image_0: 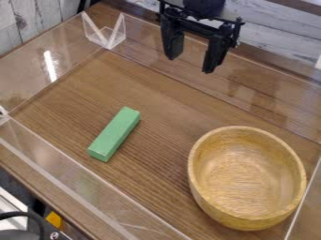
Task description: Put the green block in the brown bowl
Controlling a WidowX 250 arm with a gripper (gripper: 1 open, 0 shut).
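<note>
The green block (114,133) lies flat on the wooden table, left of the middle, its long side running diagonally. To its right, near the front right corner, sits the round brown bowl (247,176), with nothing inside it. My gripper (192,52) hangs at the back of the table, above and behind both objects, pointing down. Its two black fingers stand apart and hold nothing. It touches neither the block nor the bowl.
Clear acrylic walls (56,169) border the table on the left and front. A clear folded plastic piece (103,30) stands at the back left corner. Wooden tabletop (189,103) lies between the gripper, block and bowl.
</note>
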